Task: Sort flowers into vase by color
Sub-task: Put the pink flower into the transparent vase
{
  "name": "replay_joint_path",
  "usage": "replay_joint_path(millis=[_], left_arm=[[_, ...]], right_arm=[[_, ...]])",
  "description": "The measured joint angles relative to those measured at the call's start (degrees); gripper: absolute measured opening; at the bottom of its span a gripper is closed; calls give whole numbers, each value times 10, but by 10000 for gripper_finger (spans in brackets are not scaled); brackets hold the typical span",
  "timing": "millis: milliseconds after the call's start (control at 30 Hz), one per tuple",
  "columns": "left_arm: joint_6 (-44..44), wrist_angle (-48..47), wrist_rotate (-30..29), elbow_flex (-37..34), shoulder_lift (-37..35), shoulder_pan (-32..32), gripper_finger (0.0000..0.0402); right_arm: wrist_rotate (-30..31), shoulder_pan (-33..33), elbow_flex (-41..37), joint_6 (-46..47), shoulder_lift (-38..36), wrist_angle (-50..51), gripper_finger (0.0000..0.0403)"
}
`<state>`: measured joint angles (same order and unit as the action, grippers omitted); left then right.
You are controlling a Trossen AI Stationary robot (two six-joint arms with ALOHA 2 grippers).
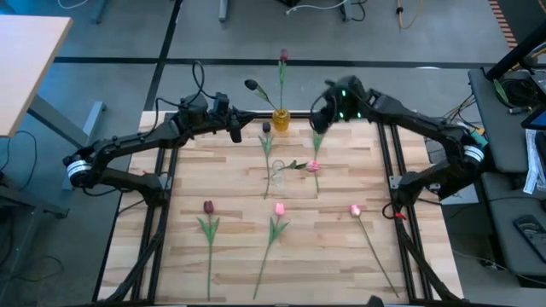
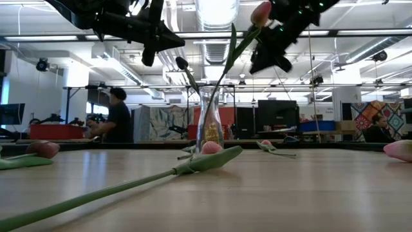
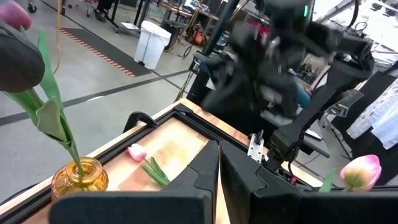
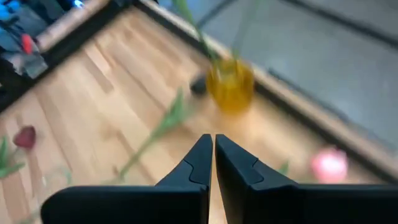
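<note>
Overhead, both grippers, left [image 1: 236, 130] and right [image 1: 320, 122], pinched together, gripping nothing. Two tulips [image 1: 281, 61] in yellow vase [image 1: 280, 120]; one in clear vase [image 1: 276, 177]; others flat on table [image 1: 230, 256].

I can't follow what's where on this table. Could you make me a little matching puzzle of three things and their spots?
Things:
1. yellow vase
2. clear vase
3. maroon tulip

Spots:
A. lying flat on the wood
B. standing mid-table
C. standing at the table's edge, between the two arms

Pairs: 1-C, 2-B, 3-A
</note>
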<state>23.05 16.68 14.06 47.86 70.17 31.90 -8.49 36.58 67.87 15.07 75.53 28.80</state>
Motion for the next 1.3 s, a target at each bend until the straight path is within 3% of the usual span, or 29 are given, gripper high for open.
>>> replay_joint_path(millis=[200, 433, 567, 800, 933, 1100, 1300], left_arm=[[0, 0, 0, 0, 0, 0, 0], [0, 0, 0, 0, 0, 0, 0], [0, 0, 0, 0, 0, 0, 0], [0, -3, 0, 0, 0, 0, 0], [0, -3, 0, -6, 0, -1, 0], [4, 1, 0, -22, 0, -1, 0], [17, 8, 0, -36, 0, -2, 0]], right_arm=[[15, -11, -145, 125, -67, -1, 13], [21, -19, -220, 200, -91, 1, 15], [0, -28, -223, 211, -88, 43, 46], [-22, -77, -199, 203, -100, 200, 146], [-24, -103, -197, 215, -122, 229, 177], [2, -108, -197, 258, -131, 205, 184], [26, -75, -196, 279, -57, 46, 185]])
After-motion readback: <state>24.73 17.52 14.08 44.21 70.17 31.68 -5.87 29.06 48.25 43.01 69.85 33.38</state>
